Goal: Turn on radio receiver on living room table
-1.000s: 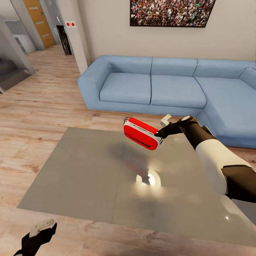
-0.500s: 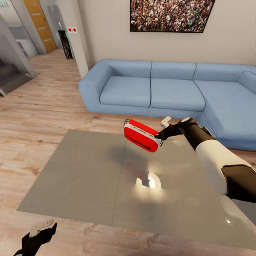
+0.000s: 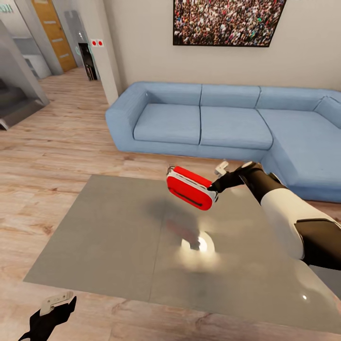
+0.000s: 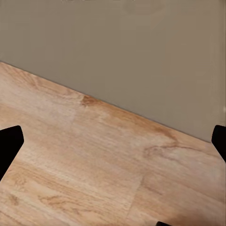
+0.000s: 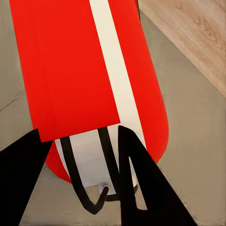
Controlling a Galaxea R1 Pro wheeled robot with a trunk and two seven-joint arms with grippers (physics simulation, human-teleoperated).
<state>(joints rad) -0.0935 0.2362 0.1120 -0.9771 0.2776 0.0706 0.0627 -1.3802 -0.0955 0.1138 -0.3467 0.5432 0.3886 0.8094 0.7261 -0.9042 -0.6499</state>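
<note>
The radio receiver (image 3: 191, 187), a glossy red rounded box with white trim, hangs tilted above the table (image 3: 109, 237) just right of the frame's centre, clamped at one end by the right gripper (image 3: 211, 188) on an arm reaching in from the lower right. The table's grey top is smooth and reflective, on light wood planks before a blue sofa (image 3: 199, 123). In the lower left corner the left gripper (image 3: 52, 310) hovers over the floor, fingers spread apart.

A home living room: a blue L-shaped sofa (image 3: 213, 125) stands at the far side under a framed crowd picture (image 3: 227, 21), a low grey table (image 3: 118, 237) sits near on wood plank floor (image 3: 57, 137).
</note>
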